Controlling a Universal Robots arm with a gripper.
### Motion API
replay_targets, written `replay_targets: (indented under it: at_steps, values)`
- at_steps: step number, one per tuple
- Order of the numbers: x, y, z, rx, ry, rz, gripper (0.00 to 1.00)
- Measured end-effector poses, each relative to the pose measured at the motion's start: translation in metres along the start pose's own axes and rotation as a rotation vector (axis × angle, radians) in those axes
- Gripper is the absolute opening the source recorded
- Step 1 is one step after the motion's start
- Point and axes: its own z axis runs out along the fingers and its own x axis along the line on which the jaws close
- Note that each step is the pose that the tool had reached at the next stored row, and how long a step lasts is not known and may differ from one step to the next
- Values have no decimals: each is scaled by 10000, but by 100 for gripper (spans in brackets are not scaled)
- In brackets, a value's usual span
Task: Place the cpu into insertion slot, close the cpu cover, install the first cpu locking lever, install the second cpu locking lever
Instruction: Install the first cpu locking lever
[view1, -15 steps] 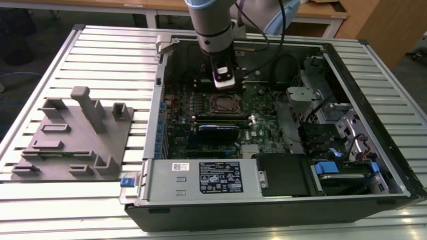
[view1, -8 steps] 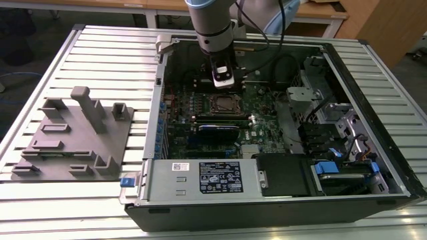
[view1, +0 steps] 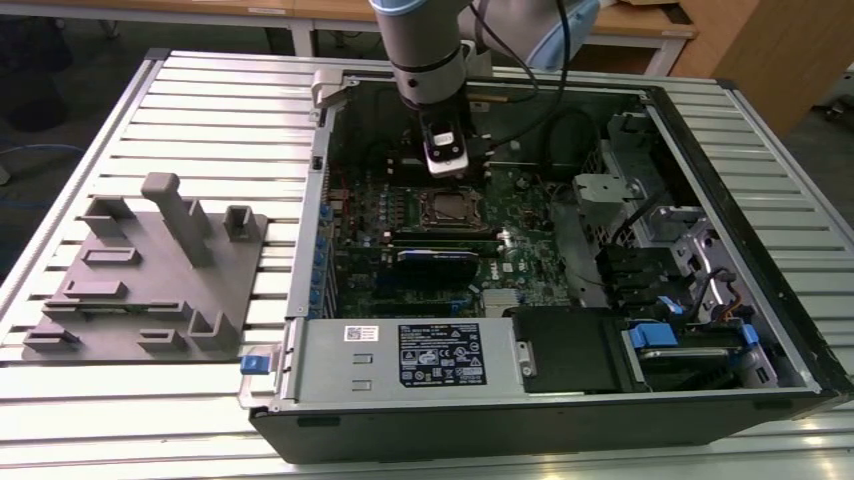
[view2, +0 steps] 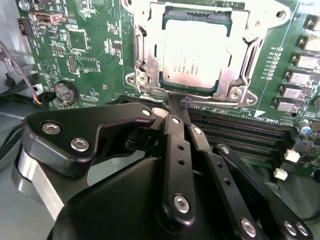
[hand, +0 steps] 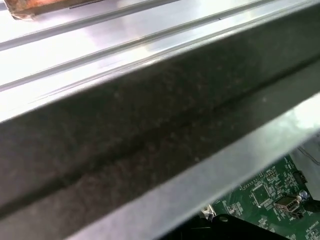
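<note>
In the second wrist view the cpu (view2: 197, 50), a pale silver square, lies in the insertion slot (view2: 235, 92). The cpu cover (view2: 148, 52), a silvery frame plate, lies flat over it with the chip showing through its cut-out. My gripper (view2: 176, 106) is shut with nothing visible between its black fingers. Its tip sits at the socket's edge on the side of the long memory slots (view2: 240, 132). In the exterior view the gripper (view1: 445, 172) hangs just above the insertion slot (view1: 424, 208) inside the open computer case.
A grey fixture block (view1: 147, 270) with upright pegs stands on the slatted table at the exterior view's left. The power supply (view1: 400, 355) and drive bays (view1: 667, 280) line the case. The dark case wall (hand: 150, 125) is close in the first wrist view.
</note>
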Motion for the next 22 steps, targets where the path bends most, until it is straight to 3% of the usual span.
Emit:
replay_targets:
  at_steps: [2, 10, 17, 22]
  values:
    - [1, 0, 4, 52, -42, 2, 11]
    - [10, -2, 33, 67, -65, 47, 11]
    - [-8, 17, -50, 64, -66, 47, 11]
    - [17, 41, -53, 66, -66, 46, 11]
